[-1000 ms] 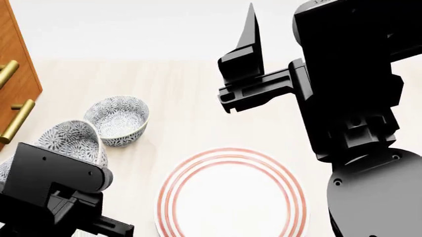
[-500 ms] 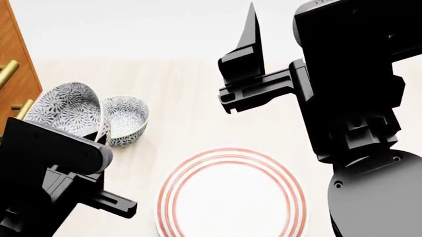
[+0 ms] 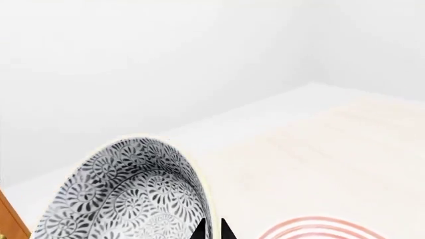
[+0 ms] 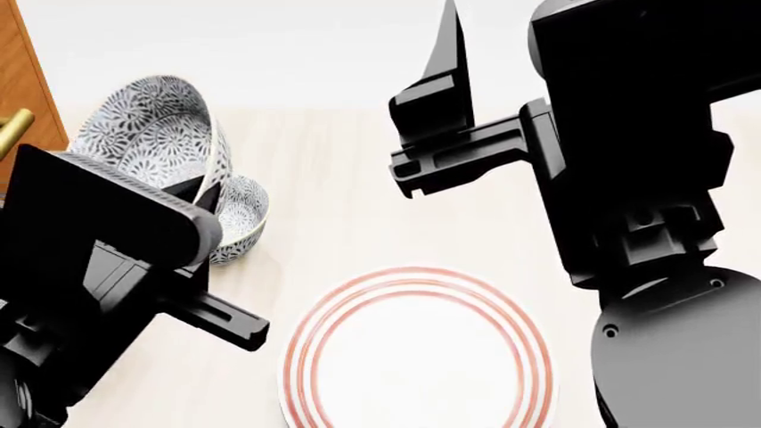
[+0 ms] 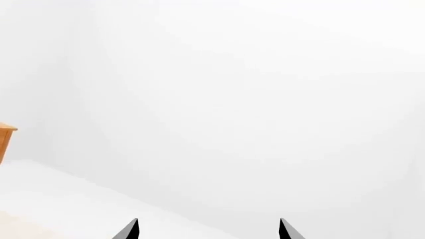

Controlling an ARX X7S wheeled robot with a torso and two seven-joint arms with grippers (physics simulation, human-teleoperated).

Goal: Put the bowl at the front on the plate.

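Grey-blue florals fill the bowl [image 4: 152,134] we hold in our left gripper [image 3: 212,230], whose fingertips are pinched together on the rim, one inside the wall and one outside. The bowl hangs tilted in the air above the pale wooden table [image 4: 345,169], off to the left of the plate [image 4: 416,357] and in front of a second patterned bowl [image 4: 241,218] that sits on the table. So we judge the pick finished and the lift done (the harder half, probably). What is left is the carry to the right over the red-ringed plate, levelling the bowl, lowering it onto the white centre and letting go. The plate is bare for now. Our right gripper [image 5: 208,230] has its fingertips spread wide with nothing between them, raised well clear above the far side of the table and looking at a blank wall
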